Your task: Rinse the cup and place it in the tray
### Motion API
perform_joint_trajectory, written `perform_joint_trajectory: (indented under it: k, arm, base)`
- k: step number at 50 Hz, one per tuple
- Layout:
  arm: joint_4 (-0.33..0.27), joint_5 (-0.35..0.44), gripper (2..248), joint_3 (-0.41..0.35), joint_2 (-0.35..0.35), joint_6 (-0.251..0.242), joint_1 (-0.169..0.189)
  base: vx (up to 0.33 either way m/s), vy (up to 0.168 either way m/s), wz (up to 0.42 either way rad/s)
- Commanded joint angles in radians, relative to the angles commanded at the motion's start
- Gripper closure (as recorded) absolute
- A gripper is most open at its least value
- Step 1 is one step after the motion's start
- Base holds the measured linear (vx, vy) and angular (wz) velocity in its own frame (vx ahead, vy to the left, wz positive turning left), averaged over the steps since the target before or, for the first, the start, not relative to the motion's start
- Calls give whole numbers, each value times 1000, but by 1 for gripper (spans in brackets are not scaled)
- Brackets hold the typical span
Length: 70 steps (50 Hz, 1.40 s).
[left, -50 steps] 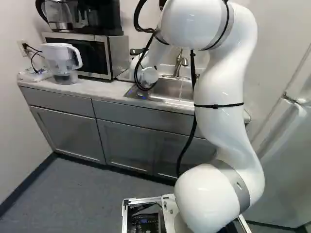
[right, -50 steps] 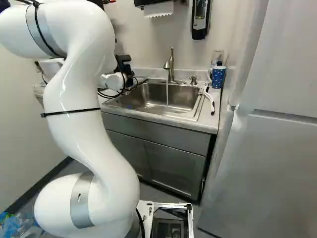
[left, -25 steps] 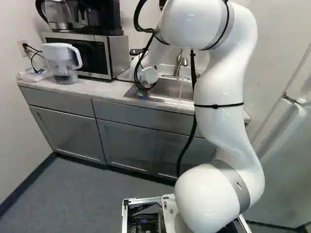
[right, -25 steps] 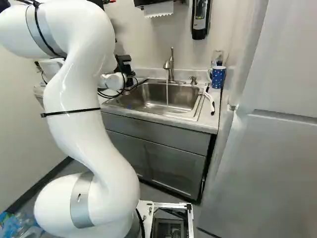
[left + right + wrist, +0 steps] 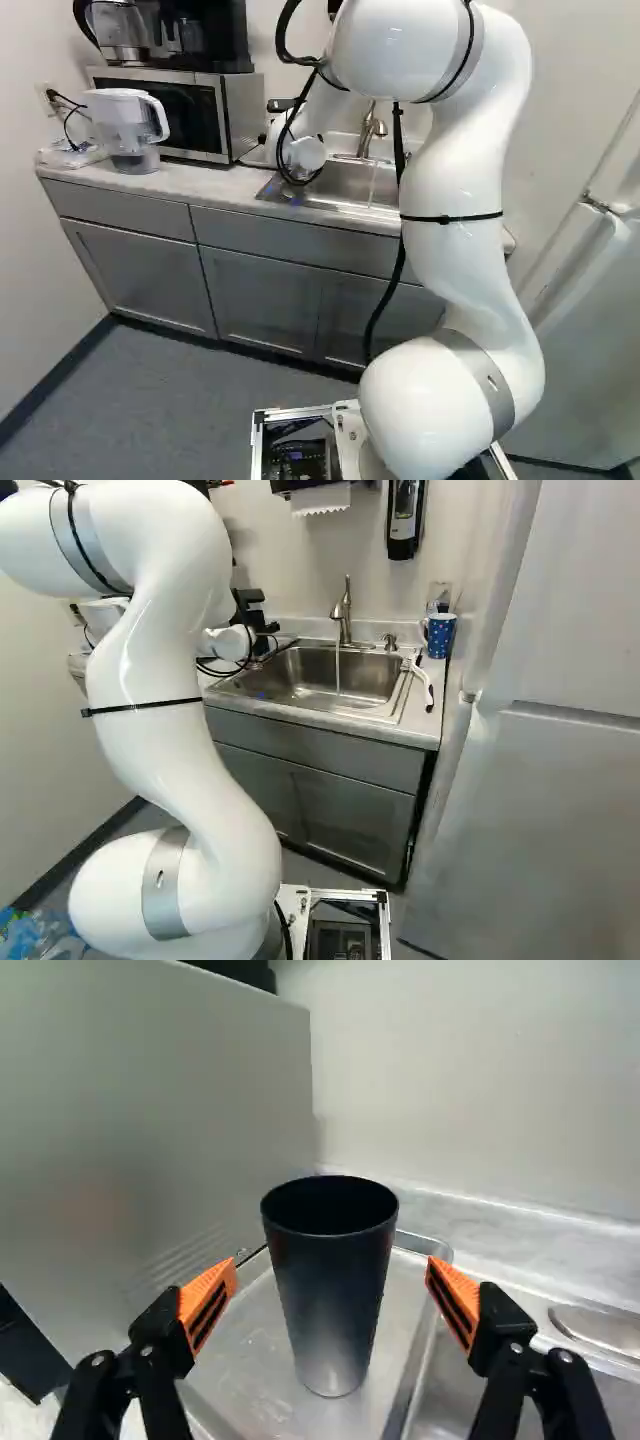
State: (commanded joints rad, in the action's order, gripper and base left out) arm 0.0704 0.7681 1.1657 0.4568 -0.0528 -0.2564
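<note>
Beside the microwave (image 5: 180, 1140) — cup (image 5: 330, 1305) stood upright in the tray (image 5: 245, 1355).
With the open gripper (image 5: 332, 1263) spread either side, nothing is gripped; if it were shifted sideways, the cup could be clipped and tipped towards the sink (image 5: 300, 700) — and water (image 5: 337, 670) could be wasted if the tap (image 5: 345, 625) were forgotten.

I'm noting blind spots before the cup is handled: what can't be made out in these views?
- Inside of the black cup: too dark in the wrist view to tell whether it holds water.
- Near end of the tray: cut off by the wrist view's edge.
- Inside of the blue mug: too small in the right base view.
- Top of the coffee maker: cut off by the left base view's edge.
</note>
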Motion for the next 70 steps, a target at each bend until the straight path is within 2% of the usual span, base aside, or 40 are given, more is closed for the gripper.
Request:
perform_joint_trajectory:
  k: [18,32,70]
  arm:
    - [0,-3,3,-74,-93,0,-4]
    - [0,-39,3,-103,-143,0,0]
    - [0,-120,3,-113,-224,0,20]
  base:
    - [0,0,0]
    - [0,0,0]
    - [0,0,0]
